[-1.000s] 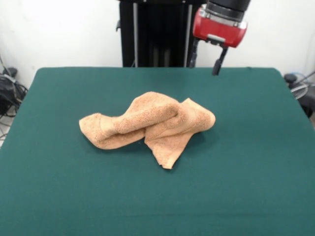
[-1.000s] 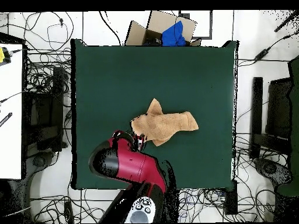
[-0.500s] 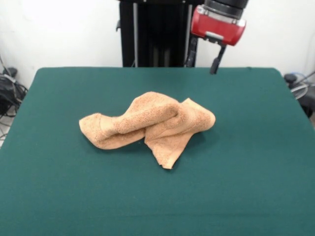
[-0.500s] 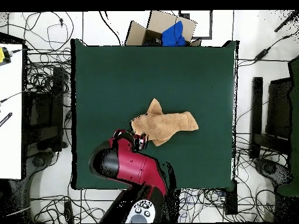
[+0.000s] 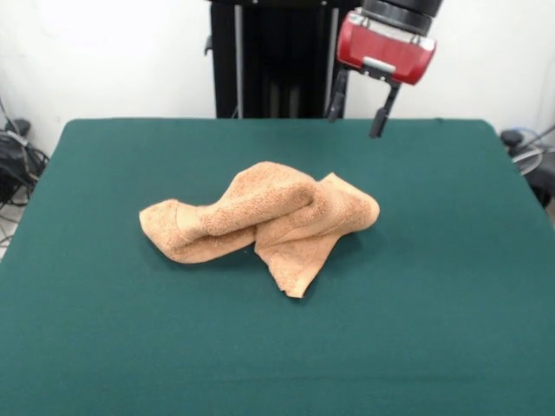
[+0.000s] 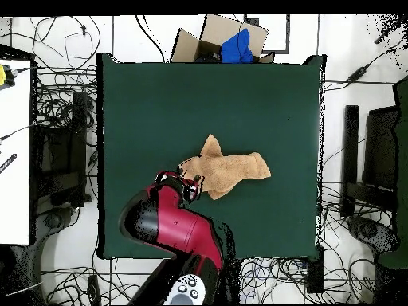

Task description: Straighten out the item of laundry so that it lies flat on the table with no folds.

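The item of laundry (image 5: 260, 221) is a light-orange towel, crumpled and folded over itself near the middle of the dark green table (image 5: 434, 303). One corner sticks out toward the front edge. From overhead the towel (image 6: 225, 171) lies bunched at the table's (image 6: 159, 103) centre. My gripper (image 5: 355, 117) hangs in the air above the far side of the table, behind and to the right of the towel. It is open, with two dark fingers apart and nothing between them. In the overhead view the gripper (image 6: 189, 185) sits at the towel's left end, under the red arm.
A cardboard box (image 6: 227, 44) with something blue in it stands just past one table edge. Cables (image 6: 64, 119) lie on the floor all around the table. The black pedestal column (image 5: 269, 61) rises behind the far edge.
The gripper has hardly moved, and both fingers still show. From overhead the arm has edged a little toward the towel. The towel has not moved.
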Available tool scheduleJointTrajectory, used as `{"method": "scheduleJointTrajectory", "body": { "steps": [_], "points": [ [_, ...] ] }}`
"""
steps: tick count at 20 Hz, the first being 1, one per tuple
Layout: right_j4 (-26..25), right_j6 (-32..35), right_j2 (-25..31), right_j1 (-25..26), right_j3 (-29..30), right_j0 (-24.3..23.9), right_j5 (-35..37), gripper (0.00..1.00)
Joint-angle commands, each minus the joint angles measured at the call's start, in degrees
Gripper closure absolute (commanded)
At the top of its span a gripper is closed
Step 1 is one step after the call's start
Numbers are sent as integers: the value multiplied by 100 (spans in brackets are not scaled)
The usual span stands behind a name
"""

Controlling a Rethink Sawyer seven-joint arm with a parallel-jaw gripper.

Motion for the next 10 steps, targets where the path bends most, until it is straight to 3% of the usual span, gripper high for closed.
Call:
{"method": "scheduleJointTrajectory", "body": {
  "steps": [1, 3, 6, 10],
  "points": [
    [489, 1700, -362, 171, 245, 439, 174, 0],
    [553, 1668, -651, 105, 225, 629, 489, 0],
    [710, 1775, -362, 289, 307, 500, -46, 0],
    [884, 1810, -308, 429, 260, 535, -182, 0]
  ]
}}
